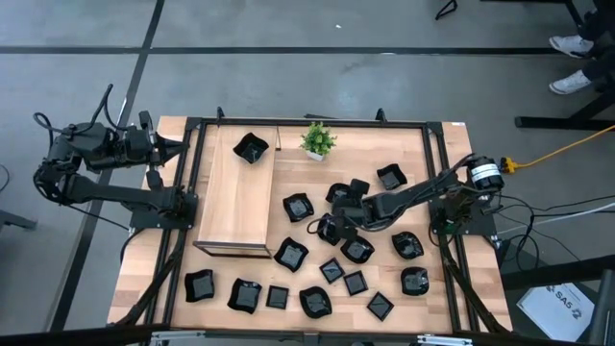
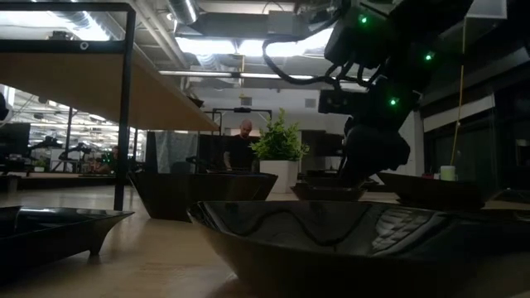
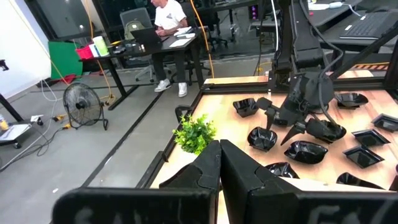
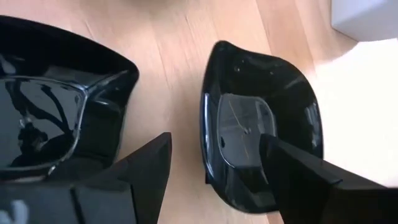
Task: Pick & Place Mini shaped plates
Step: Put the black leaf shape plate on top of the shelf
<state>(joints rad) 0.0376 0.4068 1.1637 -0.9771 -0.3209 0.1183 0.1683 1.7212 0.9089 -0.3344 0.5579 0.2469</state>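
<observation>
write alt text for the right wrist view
The right claw stands open low over a wooden table, one finger inside a glossy black mini plate and the other in the gap beside a second black plate.

right pincer (image 1: 325, 229): I have it wide open and low among the mini shaped plates (image 1: 356, 249); one finger stands inside a wavy-rimmed plate (image 4: 261, 146), a square plate (image 4: 59, 93) just beside the other finger.
around it: plates crowd every side, only narrow strips of bare tabletop (image 1: 437, 288) between them.
toward the left arm: the raised wooden shelf (image 1: 235, 207) blocks low passage.
beyond the fingertips: the potted plant (image 1: 317, 139) stands upright.
left pincer (image 1: 183, 146): closed, off the tabletop's edge, nothing near it.
</observation>
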